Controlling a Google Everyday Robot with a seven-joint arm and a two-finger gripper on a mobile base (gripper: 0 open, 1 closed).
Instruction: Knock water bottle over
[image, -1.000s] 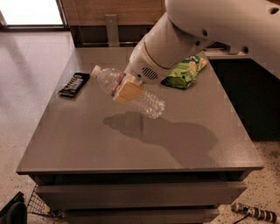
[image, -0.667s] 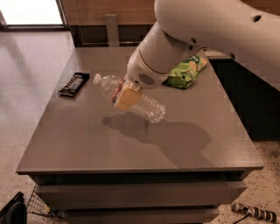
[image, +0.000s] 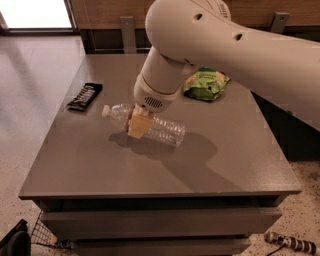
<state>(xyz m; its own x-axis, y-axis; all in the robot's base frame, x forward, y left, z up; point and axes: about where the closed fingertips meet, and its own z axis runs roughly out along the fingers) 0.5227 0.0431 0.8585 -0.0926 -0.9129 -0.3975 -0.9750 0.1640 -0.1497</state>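
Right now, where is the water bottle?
In the camera view, the water bottle is held sideways over the table, cap toward the black packet at left, the green snack bag behind it; the end effector is at its middle.

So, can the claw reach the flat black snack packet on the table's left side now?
Probably yes. The claw sits at the clear ribbed plastic bottle held over the grey table, and only bare tabletop separates it from the flat black packet.

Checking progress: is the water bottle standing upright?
No, the water bottle is held on its side over the table, with the end effector at its middle.
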